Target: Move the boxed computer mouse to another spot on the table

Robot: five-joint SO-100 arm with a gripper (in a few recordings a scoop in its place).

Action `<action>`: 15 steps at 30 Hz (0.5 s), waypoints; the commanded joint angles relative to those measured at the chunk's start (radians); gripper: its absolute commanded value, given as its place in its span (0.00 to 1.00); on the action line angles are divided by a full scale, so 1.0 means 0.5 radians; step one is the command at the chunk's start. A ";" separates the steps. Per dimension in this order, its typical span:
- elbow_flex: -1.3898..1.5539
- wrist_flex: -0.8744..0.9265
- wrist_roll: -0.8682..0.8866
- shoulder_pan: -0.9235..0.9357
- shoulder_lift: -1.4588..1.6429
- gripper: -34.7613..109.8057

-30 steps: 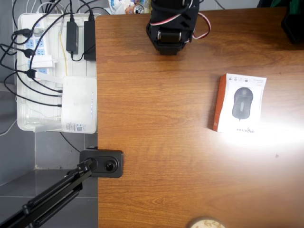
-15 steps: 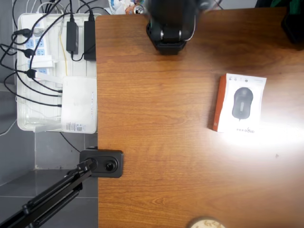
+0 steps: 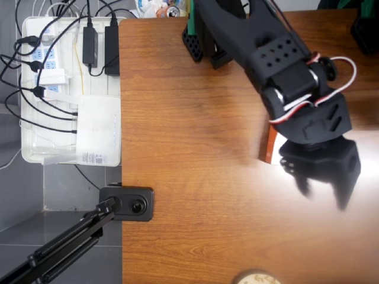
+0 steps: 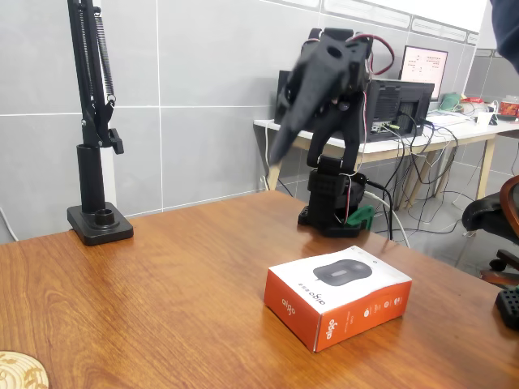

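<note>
Hovering open, empty tool (image 3: 323, 192) above boxed computer mouse (image 4: 336, 296), bare table (image 3: 189, 165) around

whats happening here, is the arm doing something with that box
The black arm's gripper hangs in the air above the boxed computer mouse, not touching it. The box lies flat on the table. In the overhead view the arm covers most of the box. The gripper is blurred, so its jaws are hard to read.

The brown wood-grain table (image 4: 146, 284) bears the boxed computer mouse (image 4: 339, 293).
</note>
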 commanded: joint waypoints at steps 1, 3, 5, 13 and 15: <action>0.055 0.061 0.092 -0.012 0.009 0.82; 0.132 0.061 0.028 -0.021 0.031 0.88; 0.249 0.028 -0.080 -0.058 0.095 0.95; 0.770 -0.040 -0.583 -0.442 0.525 0.97; 0.718 0.089 -0.629 -0.512 0.448 0.97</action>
